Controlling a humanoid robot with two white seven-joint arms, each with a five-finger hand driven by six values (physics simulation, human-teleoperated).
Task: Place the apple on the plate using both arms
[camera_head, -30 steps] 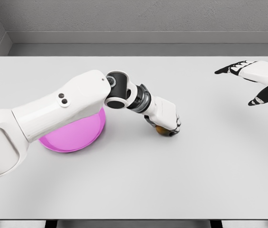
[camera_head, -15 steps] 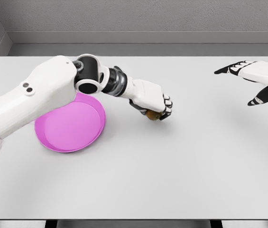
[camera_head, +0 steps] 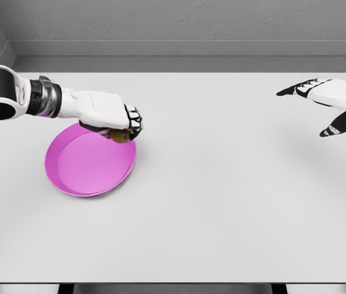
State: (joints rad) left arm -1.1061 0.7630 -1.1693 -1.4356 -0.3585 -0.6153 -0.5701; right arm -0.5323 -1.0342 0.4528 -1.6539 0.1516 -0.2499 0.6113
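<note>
Head view: left hand point(camera_head: 112, 119) clamped on apple point(camera_head: 121, 136) over pink plate point(camera_head: 90, 160) rim, left of frame; right hand point(camera_head: 332, 101) fingers spread, upper right, above surface point(camera_head: 221, 202).

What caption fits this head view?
Left hand holds the apple over the pink plate; right hand hovers open.

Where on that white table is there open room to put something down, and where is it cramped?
The table is bare between the pink plate and the right hand, and along the near edge in front of the plate. It is crowded only at the plate's far rim, where the left hand holds the apple.
</note>
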